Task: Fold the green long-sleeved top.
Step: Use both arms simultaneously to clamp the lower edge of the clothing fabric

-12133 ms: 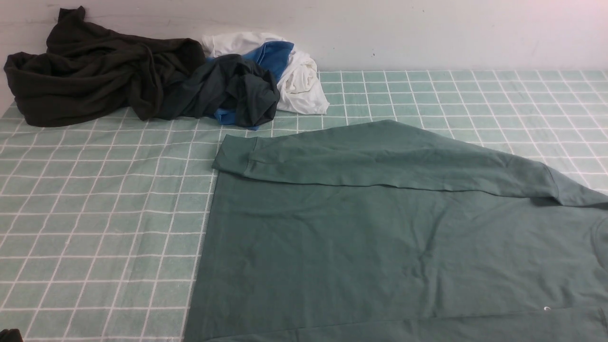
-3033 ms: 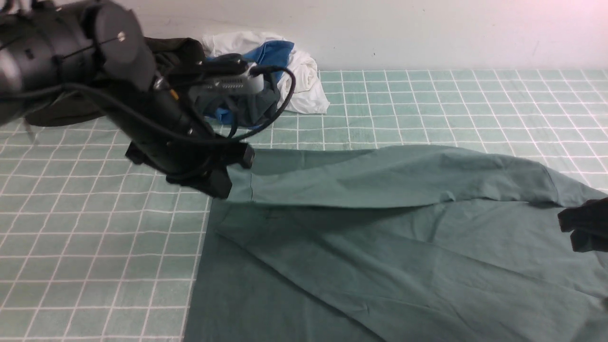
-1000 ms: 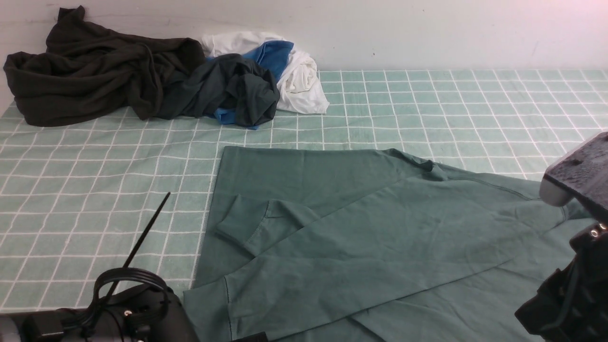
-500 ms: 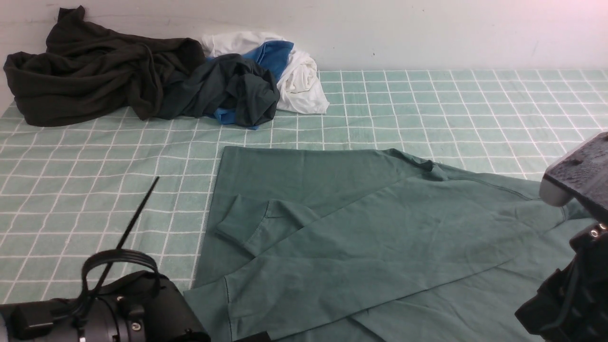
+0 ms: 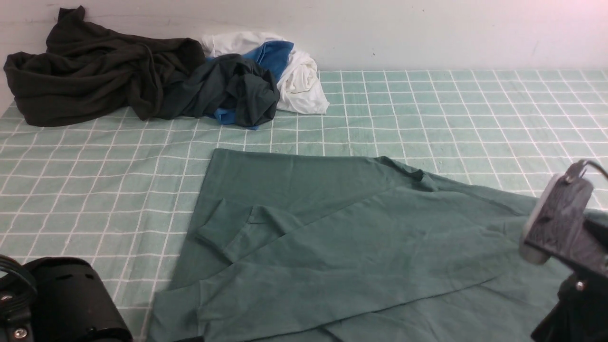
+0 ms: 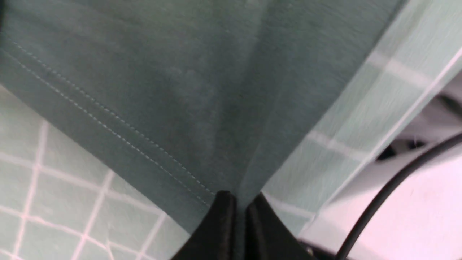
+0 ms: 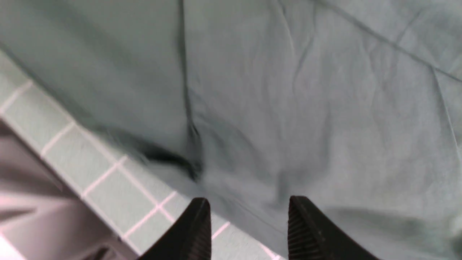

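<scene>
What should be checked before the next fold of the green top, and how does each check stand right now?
1. Left jaws shut on the hem of the green long-sleeved top: ok.
2. Right jaws gripping the top: not ok; they stand open over the fabric.
3. Sleeve cuff laid in on the body: ok.
4. Fabric smooth: not ok; a bunch sits at the far edge.
5. Pile of other clothes apart from the top: ok.
6. Near edge of the top: cannot tell; the front view cuts it off.
</scene>
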`<state>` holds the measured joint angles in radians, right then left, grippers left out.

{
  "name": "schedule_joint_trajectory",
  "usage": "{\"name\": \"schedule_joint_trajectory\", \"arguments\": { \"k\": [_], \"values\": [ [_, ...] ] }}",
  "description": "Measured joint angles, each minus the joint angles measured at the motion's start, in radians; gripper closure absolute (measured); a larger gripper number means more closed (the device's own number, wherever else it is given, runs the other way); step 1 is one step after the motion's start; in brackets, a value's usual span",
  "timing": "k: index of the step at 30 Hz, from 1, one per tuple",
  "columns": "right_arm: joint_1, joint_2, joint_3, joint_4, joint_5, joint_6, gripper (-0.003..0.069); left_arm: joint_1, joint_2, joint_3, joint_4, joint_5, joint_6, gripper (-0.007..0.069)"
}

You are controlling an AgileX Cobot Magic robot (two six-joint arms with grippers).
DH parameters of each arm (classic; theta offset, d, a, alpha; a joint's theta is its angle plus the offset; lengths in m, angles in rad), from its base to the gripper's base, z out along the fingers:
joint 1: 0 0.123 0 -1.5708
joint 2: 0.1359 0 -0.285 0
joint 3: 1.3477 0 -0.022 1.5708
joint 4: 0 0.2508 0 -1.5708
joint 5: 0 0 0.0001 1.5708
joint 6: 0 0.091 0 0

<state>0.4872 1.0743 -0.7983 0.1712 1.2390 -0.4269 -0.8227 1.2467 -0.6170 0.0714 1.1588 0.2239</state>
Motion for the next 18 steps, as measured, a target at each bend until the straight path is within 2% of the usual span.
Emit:
{"name": "schedule_joint_trajectory", "arguments": {
  "k": [3,8,12,14,18],
  "values": [
    [0.0,0.0,0.078,0.01,-0.004,-0.109,0.0344,0.032,0.0,0.04,0.002,0.003,0.011,0.0618],
    [0.0,0.0,0.216,-0.005,-0.114,-0.257,0.0254,0.048,-0.001,0.049,0.0,-0.015,0.012,0.0618],
    [0.0,0.0,0.307,-0.092,-0.225,-0.335,0.0214,0.048,-0.001,0.049,-0.01,-0.045,0.012,0.0618],
    [0.0,0.0,0.353,-0.171,-0.292,-0.353,0.0209,0.048,-0.001,0.049,-0.016,-0.07,0.012,0.0618],
    [0.0,0.004,0.402,-0.253,-0.35,-0.364,0.0209,0.048,-0.001,0.049,-0.019,-0.092,0.012,0.0618]
  ]
}}
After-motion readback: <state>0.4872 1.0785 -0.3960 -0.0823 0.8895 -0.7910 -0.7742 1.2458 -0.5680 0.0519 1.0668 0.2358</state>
